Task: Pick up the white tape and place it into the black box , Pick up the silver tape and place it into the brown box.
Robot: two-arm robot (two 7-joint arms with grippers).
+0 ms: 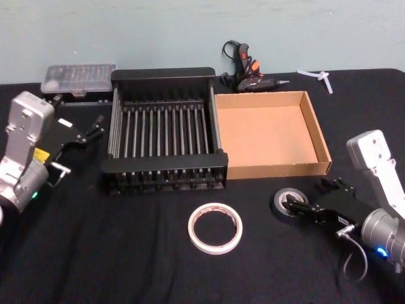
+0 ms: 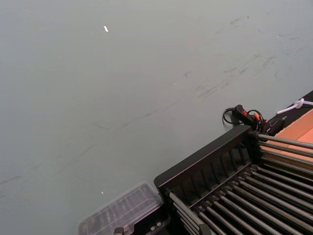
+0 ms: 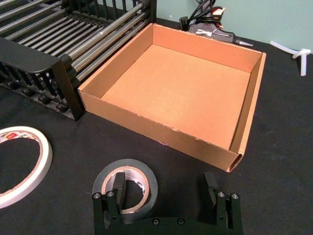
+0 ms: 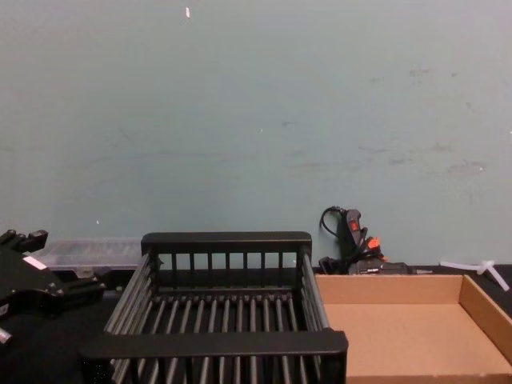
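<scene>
The right gripper (image 3: 166, 193) stands wide open and holds nothing; one finger (image 3: 119, 185) sits in the hole of the silver tape (image 3: 126, 182), which lies flat on the table (image 1: 126, 253) near its front right edge, the other finger well clear outside. To grip well, just close, as the fingers already straddle one wall of the roll. The brown box (image 3: 161, 132), just behind, is empty, its near wall low. The white tape (image 1: 215, 228) lies at front centre before the black box (image 1: 164, 79). The left gripper (image 1: 95, 130) hovers beside that crate, apparently open. A glue gun (image 1: 250, 73) lies behind.
</scene>
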